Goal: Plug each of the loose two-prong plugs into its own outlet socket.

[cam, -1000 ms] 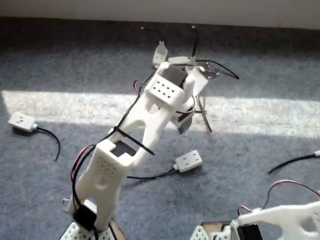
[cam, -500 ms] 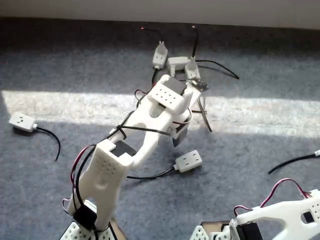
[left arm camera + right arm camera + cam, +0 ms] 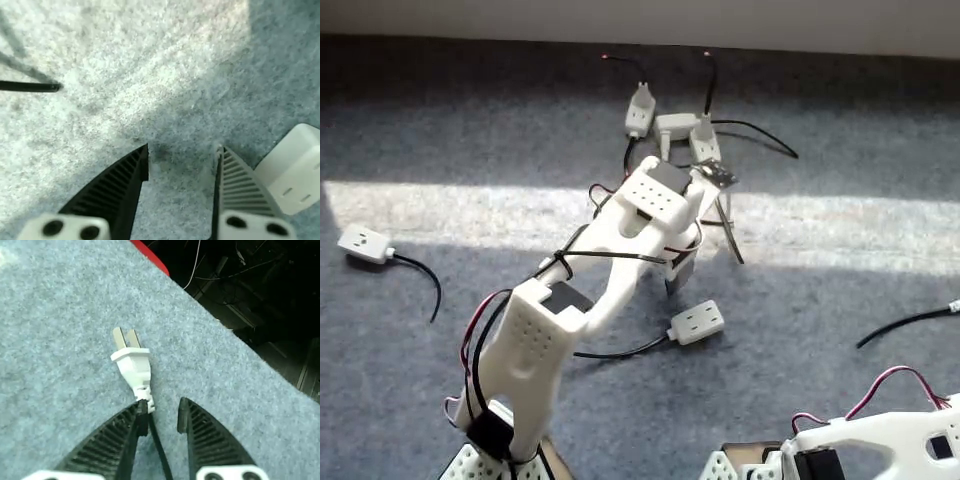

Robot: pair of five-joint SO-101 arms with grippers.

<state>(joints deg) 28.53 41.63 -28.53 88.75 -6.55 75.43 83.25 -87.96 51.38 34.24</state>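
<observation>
The left gripper [image 3: 182, 152] hung over the grey surface [image 3: 150, 75], jaws apart, an outlet socket [image 3: 294, 170] just beside one finger; the right gripper [image 3: 162, 407], jaws apart, sat at the cord end of a two-prong plug [image 3: 131, 364] lying flat.

White 2-prong plug [image 3: 131, 367] lies flat; white outlet [image 3: 697, 321] faces up, empty.

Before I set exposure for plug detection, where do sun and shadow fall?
High view: a sunlit band crosses the grey carpet; the central white socket block lies in shade. Left wrist view: sun gives way to shadow. Right wrist view: white two-prong plug evenly lit.
</observation>
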